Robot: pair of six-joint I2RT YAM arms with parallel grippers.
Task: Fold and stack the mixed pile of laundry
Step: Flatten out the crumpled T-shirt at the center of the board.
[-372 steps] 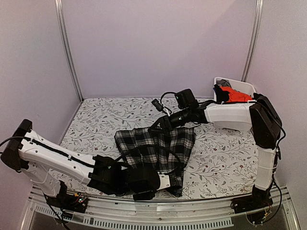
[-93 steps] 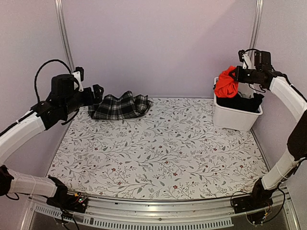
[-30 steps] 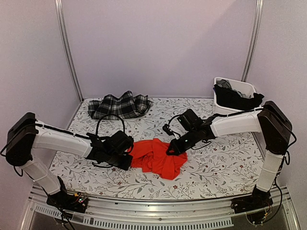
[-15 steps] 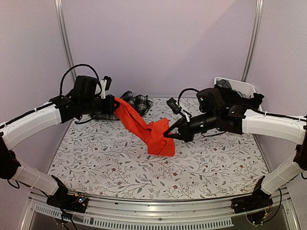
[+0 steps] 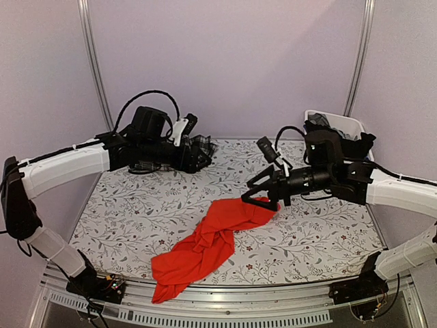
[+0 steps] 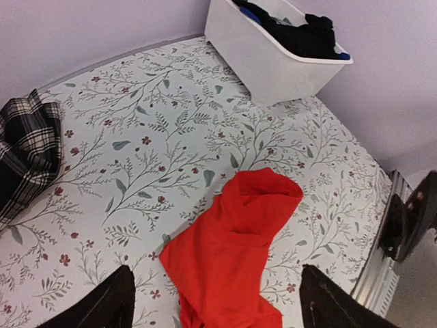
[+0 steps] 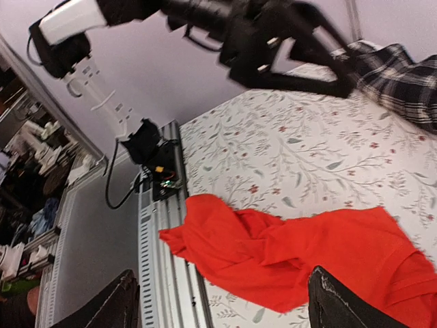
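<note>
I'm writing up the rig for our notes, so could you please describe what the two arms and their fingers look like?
The left arm and right arm match: smooth white shells, black joints and black wrist housings. A black cable loops over each wrist. The fingers are slim, dark and tapered.

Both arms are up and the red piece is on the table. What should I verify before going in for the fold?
1. Tools free: ok. Left tool and right tool are open, nothing between the fingers.
2. Orange-red garment flat: not ok, bunched and wrinkled.
3. Garment fully on the table: not ok, its near end lies over the front edge.
4. Plaid garment apart: ok, at the far left.
5. White bin empty: not ok, dark clothes inside.
</note>
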